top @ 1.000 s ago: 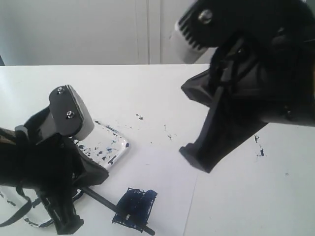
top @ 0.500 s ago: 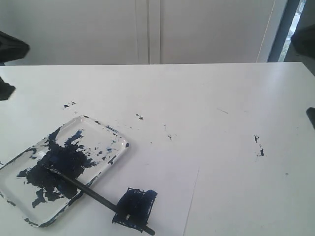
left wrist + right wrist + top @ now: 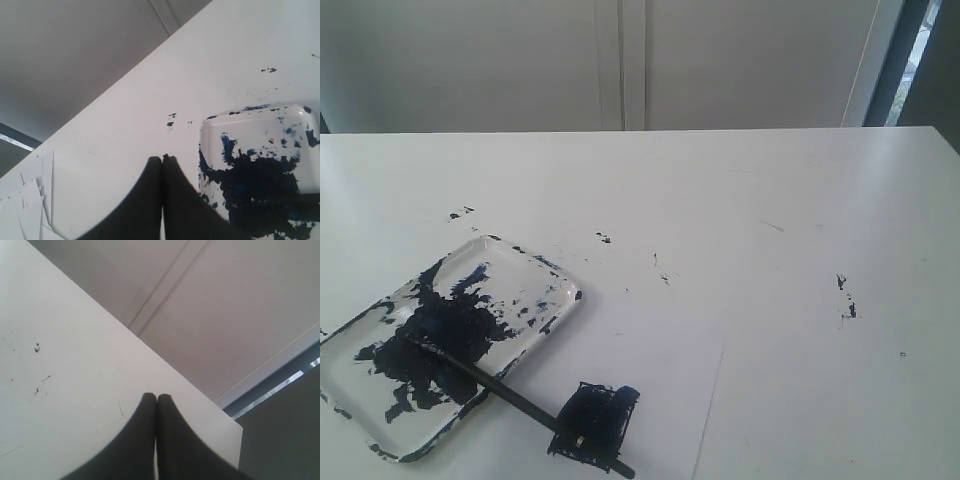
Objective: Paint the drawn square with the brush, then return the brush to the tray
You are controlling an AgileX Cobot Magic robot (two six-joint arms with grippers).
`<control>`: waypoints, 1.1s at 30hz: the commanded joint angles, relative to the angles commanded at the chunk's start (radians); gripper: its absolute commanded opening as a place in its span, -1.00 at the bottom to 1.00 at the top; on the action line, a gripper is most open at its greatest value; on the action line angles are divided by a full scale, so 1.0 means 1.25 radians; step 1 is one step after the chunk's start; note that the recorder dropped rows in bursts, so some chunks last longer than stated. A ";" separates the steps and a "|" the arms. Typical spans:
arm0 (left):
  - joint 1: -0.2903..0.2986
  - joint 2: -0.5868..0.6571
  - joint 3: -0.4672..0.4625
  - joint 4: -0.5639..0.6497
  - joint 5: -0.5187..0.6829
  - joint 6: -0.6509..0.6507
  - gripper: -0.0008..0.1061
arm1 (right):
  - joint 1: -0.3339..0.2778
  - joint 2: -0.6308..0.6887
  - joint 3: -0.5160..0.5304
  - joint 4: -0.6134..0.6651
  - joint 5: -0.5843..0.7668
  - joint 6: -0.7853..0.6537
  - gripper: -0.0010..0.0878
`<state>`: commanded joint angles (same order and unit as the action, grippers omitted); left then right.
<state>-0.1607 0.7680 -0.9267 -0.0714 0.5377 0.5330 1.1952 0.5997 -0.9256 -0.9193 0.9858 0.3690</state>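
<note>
Pulling back is the big change. A second ago both black arms crowded the exterior view over the wide white table (image 3: 770, 200). Half a second ago only slivers of them showed at its left and right edges, and now neither arm shows there at all. I read that as the arms having retired, with no work in hand.

The white paper sheet (image 3: 670, 365) lies at the near middle, unmoved. To its left sits the shallow clear rectangular tray (image 3: 535, 265), blotched with dark blue paint, where it was before. The long thin black brush (image 3: 510, 395) has not stirred over the last half second. Its left end rests in the tray's paint and its shaft crosses the tray's near-right rim. Its other end runs over the small black-lined drawn square (image 3: 595, 418) on the paper, which is filled with dark blue save a small pale spot. So painting looks done to me, but the return looks only half made, since the brush lies part in the tray and part out on the paper.

My left gripper (image 3: 162, 159) hangs above the table near the tray, its fingers pressed together on nothing. My right gripper (image 3: 156, 397) is likewise closed tight and empty, with no tray in its view. Neither touches the brush.
</note>
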 joint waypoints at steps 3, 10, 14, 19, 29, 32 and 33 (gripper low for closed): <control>0.000 -0.026 0.035 0.032 -0.005 -0.040 -0.99 | 0.000 -0.040 0.027 0.006 -0.001 0.000 -0.98; 0.000 -0.105 0.123 0.088 -0.041 -0.150 -0.99 | 0.000 -0.149 0.089 0.015 -0.001 0.046 -0.98; 0.000 -0.147 0.171 0.088 -0.043 -0.158 -0.99 | 0.000 -0.197 0.118 0.029 -0.016 0.047 -0.98; 0.000 -0.195 0.228 0.088 -0.042 -0.208 -0.99 | 0.000 -0.233 0.162 0.067 -0.025 0.064 -0.98; 0.000 -0.306 0.394 0.086 -0.070 -0.302 -0.99 | 0.000 -0.250 0.287 0.072 -0.104 0.086 -0.98; -0.002 -0.357 0.429 0.079 -0.087 -0.326 -0.99 | 0.000 -0.250 0.312 0.063 -0.128 0.109 -0.98; -0.002 -0.371 0.432 0.076 -0.093 -0.327 -0.99 | 0.000 -0.250 0.319 0.056 -0.138 0.137 -0.98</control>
<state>-0.1627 0.3042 -0.3861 0.0242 0.4219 0.1237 1.1952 0.2871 -0.5268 -0.8495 0.8127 0.5407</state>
